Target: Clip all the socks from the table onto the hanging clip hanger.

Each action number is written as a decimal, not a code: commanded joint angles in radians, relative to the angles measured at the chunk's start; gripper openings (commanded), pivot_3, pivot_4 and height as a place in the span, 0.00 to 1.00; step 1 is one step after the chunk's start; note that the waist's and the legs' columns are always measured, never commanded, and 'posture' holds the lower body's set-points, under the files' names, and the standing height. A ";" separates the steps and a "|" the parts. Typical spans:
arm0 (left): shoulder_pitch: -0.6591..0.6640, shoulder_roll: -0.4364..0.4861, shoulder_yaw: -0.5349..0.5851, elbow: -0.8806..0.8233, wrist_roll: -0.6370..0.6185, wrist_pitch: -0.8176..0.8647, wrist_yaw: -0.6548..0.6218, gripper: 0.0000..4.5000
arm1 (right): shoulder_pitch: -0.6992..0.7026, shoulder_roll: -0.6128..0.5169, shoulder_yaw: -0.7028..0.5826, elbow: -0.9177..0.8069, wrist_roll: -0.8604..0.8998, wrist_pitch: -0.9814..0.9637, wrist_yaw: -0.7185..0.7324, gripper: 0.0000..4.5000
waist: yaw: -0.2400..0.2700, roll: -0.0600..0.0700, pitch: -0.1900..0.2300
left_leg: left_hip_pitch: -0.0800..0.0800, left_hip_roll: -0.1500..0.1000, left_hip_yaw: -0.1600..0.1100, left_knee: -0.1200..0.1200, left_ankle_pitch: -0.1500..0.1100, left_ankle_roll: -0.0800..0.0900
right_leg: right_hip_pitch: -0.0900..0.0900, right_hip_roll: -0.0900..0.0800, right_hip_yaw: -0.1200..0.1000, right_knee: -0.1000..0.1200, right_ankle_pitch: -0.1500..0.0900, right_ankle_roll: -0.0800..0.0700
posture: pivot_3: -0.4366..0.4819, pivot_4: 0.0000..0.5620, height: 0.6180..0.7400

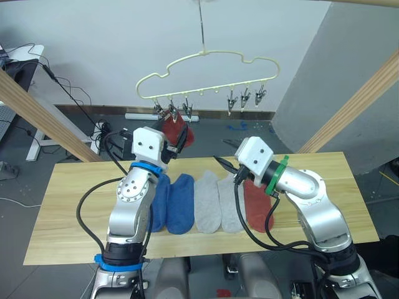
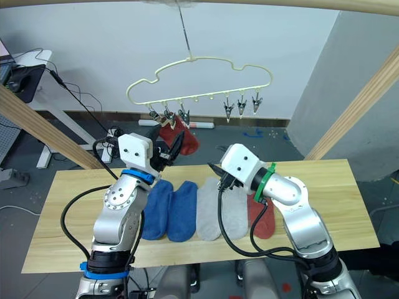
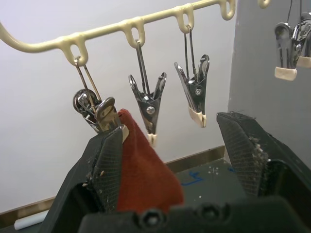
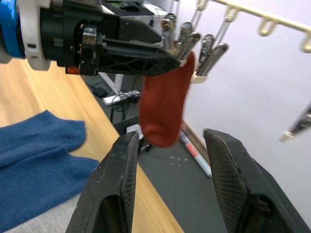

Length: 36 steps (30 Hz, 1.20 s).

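Rust-red soft sock hangs from one grey metal clip on my pale yellow wire hanger. My left gripper and right gripper are both spread, gripping nothing.

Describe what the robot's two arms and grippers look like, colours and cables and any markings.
Both arms are silver-grey metal with white box-shaped wrist housings and loose black cables looping beside them. The left arm wears blue rings at wrist and base; the right arm wears a green ring. The left gripper and right gripper each have two black fingers with textured inner pads.
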 commanded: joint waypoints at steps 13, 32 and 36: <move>-0.062 -0.051 0.024 0.042 0.049 -0.085 0.081 0.44 | 0.007 -0.037 -0.034 -0.064 0.078 0.005 -0.043 0.49 | -0.022 -0.001 0.000 | 0.000 0.000 0.000 0.000 0.000 0.000 | 0.000 0.000 0.000 0.000 0.000 0.000 | 0.29 0.59 1.00; -0.131 -0.070 0.032 0.083 0.067 -0.086 0.124 0.44 | -0.024 -0.047 -0.036 -0.036 0.133 -0.017 -0.045 0.49 | -0.021 -0.002 0.001 | 0.000 0.000 0.000 0.000 0.000 0.000 | 0.000 0.000 0.000 -0.001 0.000 0.000 | 0.29 0.59 1.00; -0.142 -0.073 0.032 0.086 0.075 -0.086 0.137 0.44 | -0.027 -0.046 -0.037 -0.028 0.157 -0.030 -0.038 0.49 | -0.021 -0.002 0.001 | 0.000 0.000 0.000 -0.001 0.000 0.000 | 0.000 0.000 0.000 -0.001 0.000 0.000 | 0.30 0.59 1.00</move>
